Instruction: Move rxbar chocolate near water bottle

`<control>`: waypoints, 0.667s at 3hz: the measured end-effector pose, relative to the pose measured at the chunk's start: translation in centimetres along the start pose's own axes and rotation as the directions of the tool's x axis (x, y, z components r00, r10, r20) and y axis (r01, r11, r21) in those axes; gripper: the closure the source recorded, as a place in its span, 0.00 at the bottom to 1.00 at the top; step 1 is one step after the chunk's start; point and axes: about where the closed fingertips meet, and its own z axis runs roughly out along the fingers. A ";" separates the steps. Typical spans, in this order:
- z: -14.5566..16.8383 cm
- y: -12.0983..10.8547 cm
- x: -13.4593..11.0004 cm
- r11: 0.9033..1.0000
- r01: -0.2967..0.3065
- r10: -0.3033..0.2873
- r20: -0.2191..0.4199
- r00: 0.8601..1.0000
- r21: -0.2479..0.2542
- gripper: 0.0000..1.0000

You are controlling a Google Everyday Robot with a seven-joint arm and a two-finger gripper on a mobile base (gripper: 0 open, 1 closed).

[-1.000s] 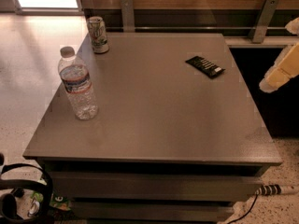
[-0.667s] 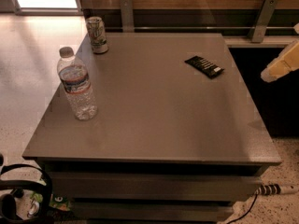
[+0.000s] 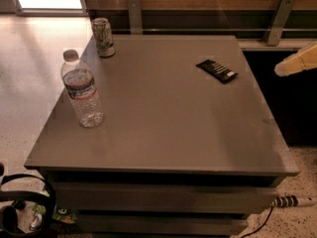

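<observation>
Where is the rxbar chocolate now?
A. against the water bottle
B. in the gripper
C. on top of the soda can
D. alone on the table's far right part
D: the rxbar chocolate lies flat on the table, far from the water bottle and soda can; the gripper hangs beyond the table's right edge, apart from the bar.

the pincer [image 3: 296, 63] is showing at the right edge of the view, just beyond the right rim of the surface [image 3: 163, 118] and beside its far half. only a short stretch of it is coming into frame. it is appearing as a long, narrow piece in pale cream-yellow, narrowing toward a blunt left end that is looking lighter, almost white. its upper face is glowing a warmer yellow, while its lower edge is shading into a duller tan. whether it is carrying any seams, screws or markings is staying unclear.
</observation>
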 end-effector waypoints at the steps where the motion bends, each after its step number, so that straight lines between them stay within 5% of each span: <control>1: 0.0 0.0 0.0 1.000 0.000 0.000 0.000 1.000 0.000 0.00; 2: 2.3 -0.8 -1.3 1.000 0.012 -0.013 0.043 0.999 0.018 0.00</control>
